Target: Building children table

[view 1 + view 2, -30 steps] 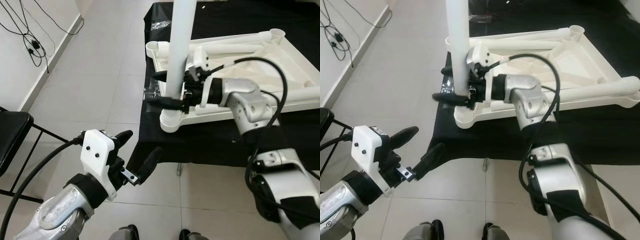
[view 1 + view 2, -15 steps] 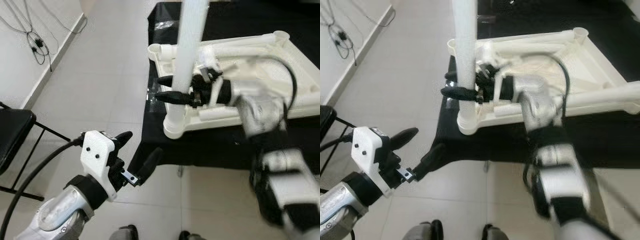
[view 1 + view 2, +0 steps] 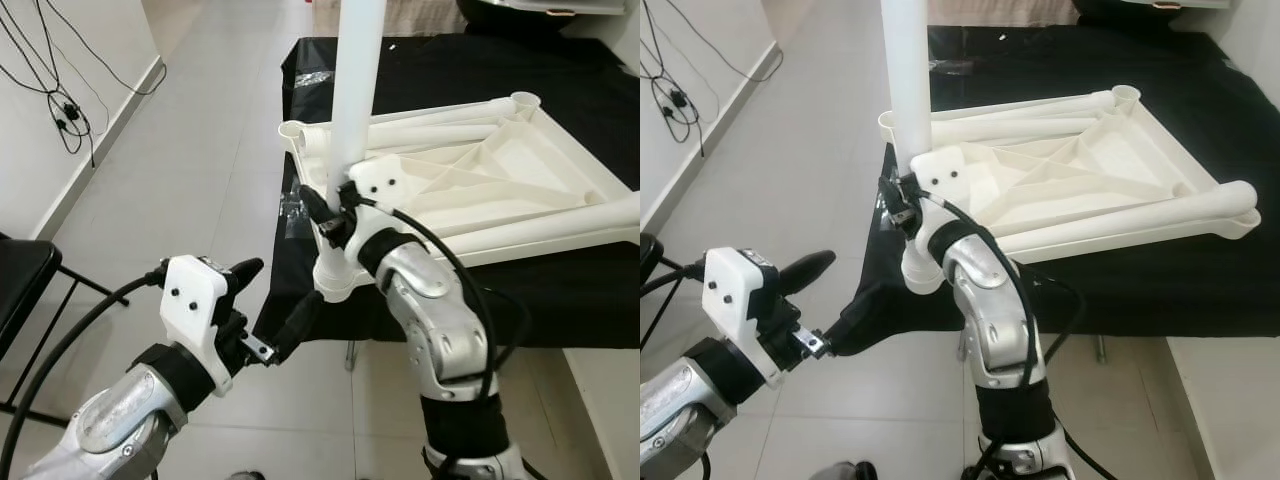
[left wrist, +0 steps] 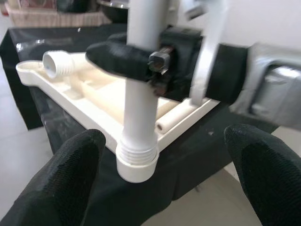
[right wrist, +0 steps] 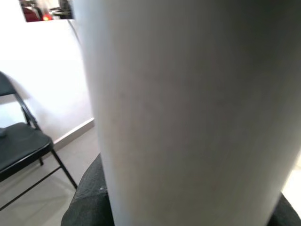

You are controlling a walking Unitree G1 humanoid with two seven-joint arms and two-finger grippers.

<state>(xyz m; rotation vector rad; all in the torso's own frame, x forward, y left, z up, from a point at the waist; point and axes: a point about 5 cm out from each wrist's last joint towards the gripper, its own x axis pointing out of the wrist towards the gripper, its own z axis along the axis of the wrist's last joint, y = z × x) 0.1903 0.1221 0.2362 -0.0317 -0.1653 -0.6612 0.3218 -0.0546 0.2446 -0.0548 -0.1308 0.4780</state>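
One white table top lies upside down on a black cloth that covers a bigger table. We count four round corners on it. One corner by the cloth's edge has a tall white leg standing straight up in its socket. Another corner has a leg lying down flat along the frame. Two corners are open cups with no leg in them, one on the left and one farther back.

Our right gripper is up against the standing leg, low down, just above the socket. In the left wrist view its black fingers wrap round the white tube, so we think it is squeezing the leg. The right wrist view is very close and blurry, and we mostly see the white tube with a dark finger pad beside it.

Our left gripper hangs out over the tiled floor, near the cloth's corner. Its two black fingers are spread wide apart and hold nothing. They point at the socket but do not touch it.

One black folding chair stands at the far left. Some black wires hang on the wall there.
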